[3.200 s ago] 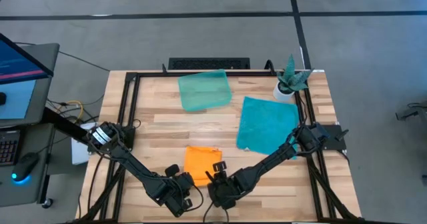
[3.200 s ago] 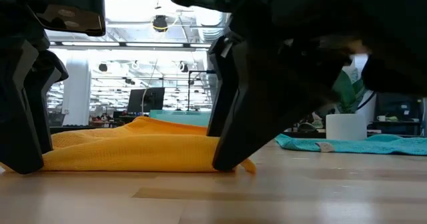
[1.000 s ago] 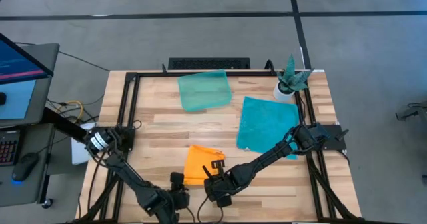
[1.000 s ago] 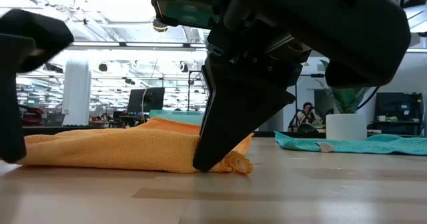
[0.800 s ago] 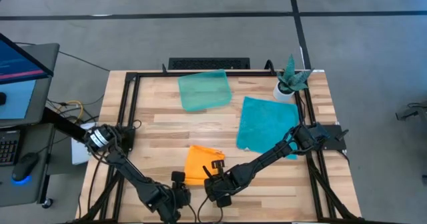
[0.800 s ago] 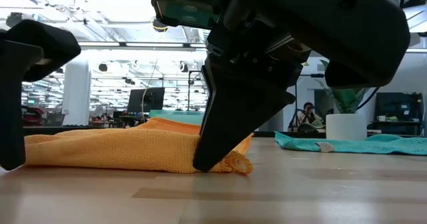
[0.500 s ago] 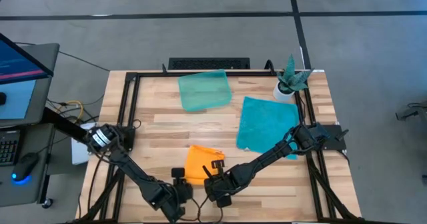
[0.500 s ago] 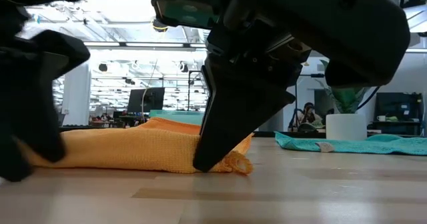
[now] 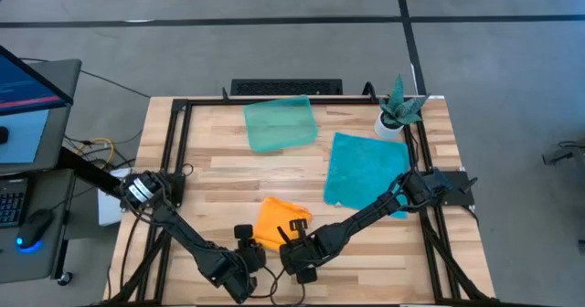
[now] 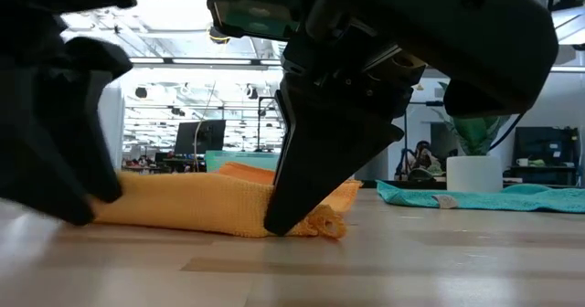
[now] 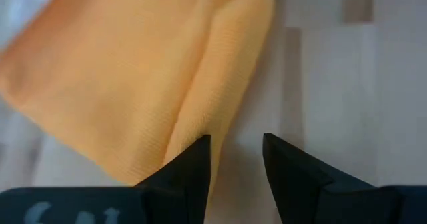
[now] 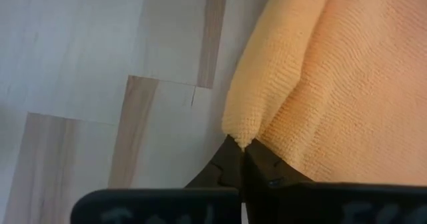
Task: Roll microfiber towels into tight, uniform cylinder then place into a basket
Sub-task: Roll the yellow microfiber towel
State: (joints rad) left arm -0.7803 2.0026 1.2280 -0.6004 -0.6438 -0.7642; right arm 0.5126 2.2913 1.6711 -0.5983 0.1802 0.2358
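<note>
Left pincer (image 11: pixel 235 159) has slid in against the orange towel's (image 9: pixel 277 219) near edge, jaws apart, one finger on cloth. Right pincer (image 12: pixel 241 159) stays pinched on its corner. Soft, floppy, light; best grabbed by an edge. Basket (image 9: pixel 280 124) well beyond.

One camera hangs above, looking straight down on the whole table (image 9: pixel 219 165). Another sits at tabletop level, facing across into the room. Each wrist camera looks closely past its own fingers. All four views share the orange towel (image 9: pixel 274 220) (image 10: pixel 196 205) (image 11: pixel 133 84) (image 12: pixel 333 84).
</note>
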